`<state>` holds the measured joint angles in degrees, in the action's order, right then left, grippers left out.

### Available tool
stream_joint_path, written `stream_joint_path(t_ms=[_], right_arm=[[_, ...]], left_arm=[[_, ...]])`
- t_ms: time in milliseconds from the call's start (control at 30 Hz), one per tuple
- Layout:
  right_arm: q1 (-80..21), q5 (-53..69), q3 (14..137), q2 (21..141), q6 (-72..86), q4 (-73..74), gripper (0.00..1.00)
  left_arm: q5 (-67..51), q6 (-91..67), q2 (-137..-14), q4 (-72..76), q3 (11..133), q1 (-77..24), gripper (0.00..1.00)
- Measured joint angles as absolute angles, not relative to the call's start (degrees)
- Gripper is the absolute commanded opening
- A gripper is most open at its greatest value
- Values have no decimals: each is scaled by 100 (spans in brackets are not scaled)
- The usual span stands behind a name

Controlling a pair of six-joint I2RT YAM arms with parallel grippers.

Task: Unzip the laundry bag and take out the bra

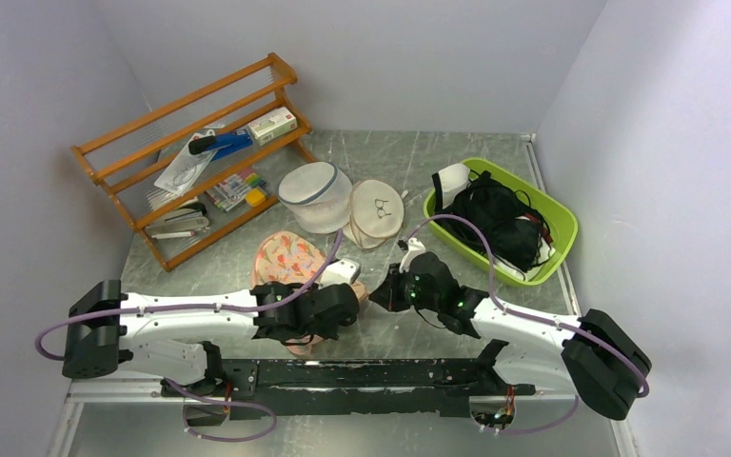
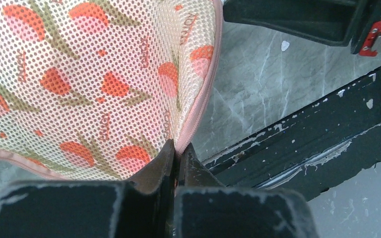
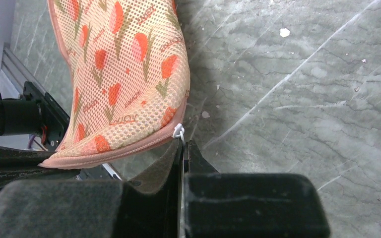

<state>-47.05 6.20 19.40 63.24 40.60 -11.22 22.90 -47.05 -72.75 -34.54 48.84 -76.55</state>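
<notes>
The laundry bag [image 1: 288,259] is a peach-pink floral mesh case lying on the table between the two arms. My left gripper [image 2: 178,148] is shut on its pink zip edge [image 2: 198,99]; in the top view the left gripper [image 1: 350,297] sits over the bag's near right part. My right gripper [image 3: 183,144] is shut on the small white zip pull [image 3: 179,131] at the bag's corner; the bag [image 3: 124,74] hangs up and left of it. In the top view the right gripper [image 1: 387,286] is just right of the bag. The bag looks zipped. The bra is hidden.
A round white mesh bag [image 1: 315,196] and a beige disc with a spectacles drawing [image 1: 377,210] stand behind the bag. A green basket [image 1: 562,224] of black clothing is at the right. A wooden rack [image 1: 190,152] stands at the back left. A black rail [image 1: 371,373] runs along the near edge.
</notes>
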Motion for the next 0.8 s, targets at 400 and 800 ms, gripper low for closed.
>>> stream_joint_path(t_ms=[400, 800], right_arm=[[-4737, 777, 1955, 6278, 4007, -1133, 0], [-4759, 1146, 2357, 6845, 3870, -1586, 0]], left_arm=[[2292, -5153, -6392, -3411, 4187, -7662, 7], [2377, -5472, -4678, -3638, 3771, -7660, 7]])
